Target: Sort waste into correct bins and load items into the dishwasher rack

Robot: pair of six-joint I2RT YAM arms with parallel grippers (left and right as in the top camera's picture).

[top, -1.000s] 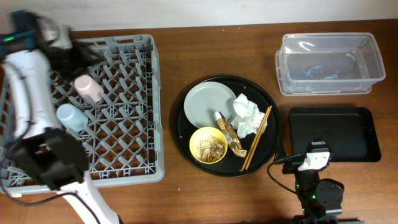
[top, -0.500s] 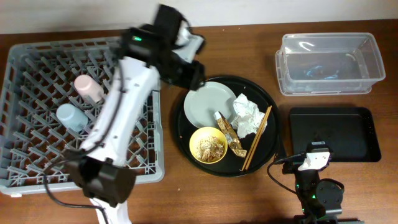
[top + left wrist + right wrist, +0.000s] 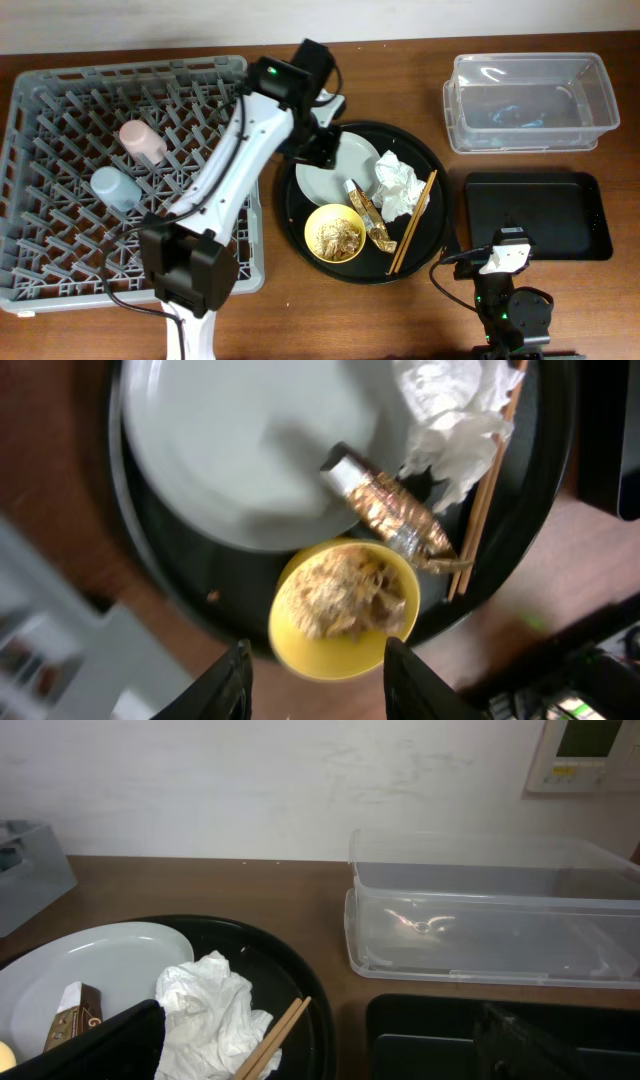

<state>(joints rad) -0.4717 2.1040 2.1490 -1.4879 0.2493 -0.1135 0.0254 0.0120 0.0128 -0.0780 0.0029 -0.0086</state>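
The grey-white plate lies on a round black tray with the crumpled tissue, gold-brown wrapper, chopsticks and yellow bowl of food scraps. My left gripper hovers over the plate's far left edge. In the left wrist view it is open and holds nothing, above the bowl, plate and wrapper. My right gripper stands wide open and low near the table's front edge, facing the back wall.
The grey dishwasher rack at left holds a pink cup and a light blue cup. The clear tub stands at the back right. The shallow black tray lies in front of it, beside the round tray.
My left arm has swung from the rack's far left corner rightward to above the plate, and its jaws have narrowed somewhat. The right arm has not moved.
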